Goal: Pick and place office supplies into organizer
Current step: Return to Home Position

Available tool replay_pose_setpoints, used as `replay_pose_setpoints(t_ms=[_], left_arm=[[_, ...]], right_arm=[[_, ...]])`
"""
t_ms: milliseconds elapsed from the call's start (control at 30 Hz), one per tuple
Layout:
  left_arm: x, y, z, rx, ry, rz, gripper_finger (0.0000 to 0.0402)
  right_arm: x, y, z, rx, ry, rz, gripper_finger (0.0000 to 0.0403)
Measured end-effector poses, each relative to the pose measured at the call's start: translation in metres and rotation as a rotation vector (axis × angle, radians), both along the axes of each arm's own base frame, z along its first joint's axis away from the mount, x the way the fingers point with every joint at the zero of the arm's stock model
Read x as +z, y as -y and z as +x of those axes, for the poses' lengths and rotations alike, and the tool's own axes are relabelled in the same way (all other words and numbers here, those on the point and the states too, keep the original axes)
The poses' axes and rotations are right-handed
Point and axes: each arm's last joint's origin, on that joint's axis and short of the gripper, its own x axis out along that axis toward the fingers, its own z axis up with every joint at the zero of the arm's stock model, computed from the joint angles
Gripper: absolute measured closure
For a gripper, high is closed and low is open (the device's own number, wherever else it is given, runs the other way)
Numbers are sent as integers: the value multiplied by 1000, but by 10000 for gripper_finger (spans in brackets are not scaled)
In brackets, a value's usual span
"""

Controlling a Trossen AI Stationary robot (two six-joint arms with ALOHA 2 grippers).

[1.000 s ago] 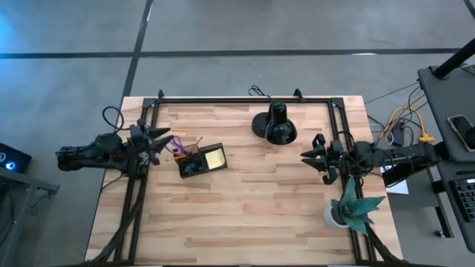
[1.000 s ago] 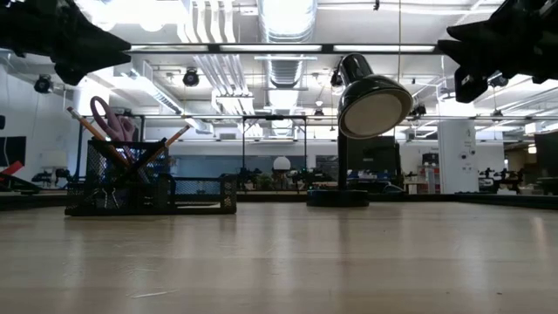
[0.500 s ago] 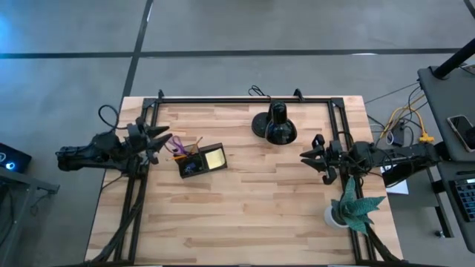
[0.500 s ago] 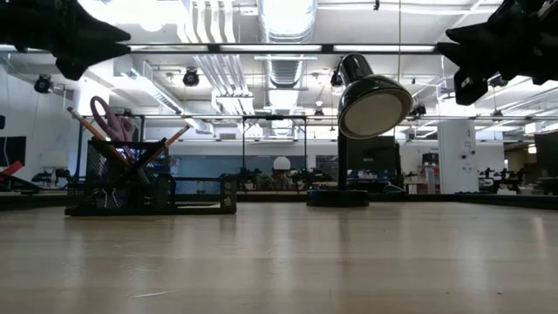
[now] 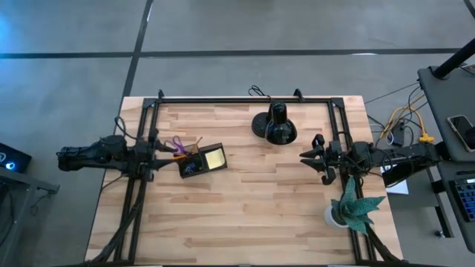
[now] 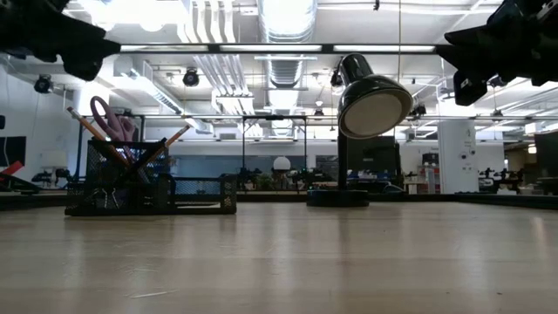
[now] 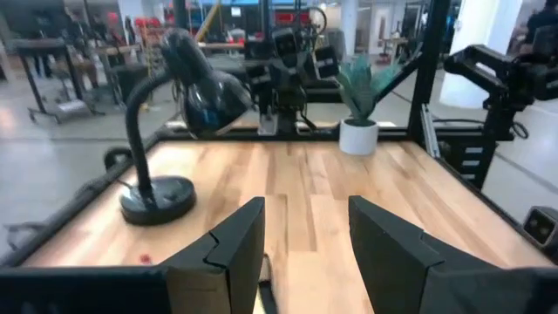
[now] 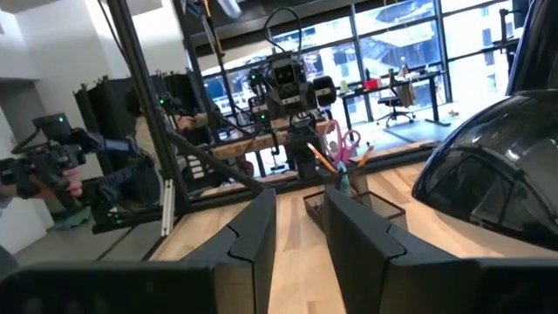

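Observation:
The black mesh organizer [image 5: 199, 163] stands on the wooden table left of centre; it also shows in the low view [image 6: 148, 187]. Purple-handled scissors [image 5: 178, 144] and an orange pencil [image 5: 194, 142] stick up out of it, leaning toward the left. The yellow sticky-note pad [image 5: 215, 158] lies in its right-hand compartment. My left gripper [image 5: 152, 152] is open and empty, above the table's left edge beside the organizer. My right gripper [image 5: 315, 156] is open and empty, above the table near its right edge.
A black dome-shaped lamp [image 5: 274, 124] stands at the far middle of the table. A green plant in a white pot [image 5: 347, 208] stands at the near right edge. Bare wood [image 5: 252, 215] lies between the organizer and the plant.
My left gripper has turned and moved a little toward the table's near side, still beside the organizer. The organizer and what it holds have stayed in place.

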Motion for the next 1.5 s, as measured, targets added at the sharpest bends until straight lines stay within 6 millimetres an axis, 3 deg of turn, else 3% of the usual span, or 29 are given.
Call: replay_pose_setpoints(t_ms=[500,667,800,1033,1133,1267,1500], left_arm=[[-35,1,21,14,129,-64,253],[-43,2,24,11,178,-66,253],[-56,2,26,-10,113,-90,253],[-55,3,26,-33,131,-113,253],[-41,3,24,-48,218,-101,253],[-20,5,20,-141,333,-58,253],[-31,16,19,-524,223,-182,253]], right_arm=[[-2,0,1,-1,-20,3,312],[-11,0,2,-2,-121,-6,312],[-16,0,2,6,-169,5,312],[-13,0,2,-14,-138,-16,312],[-13,0,2,-11,-134,5,312],[-4,-2,1,55,-40,6,312],[5,-5,-1,174,44,63,312]])
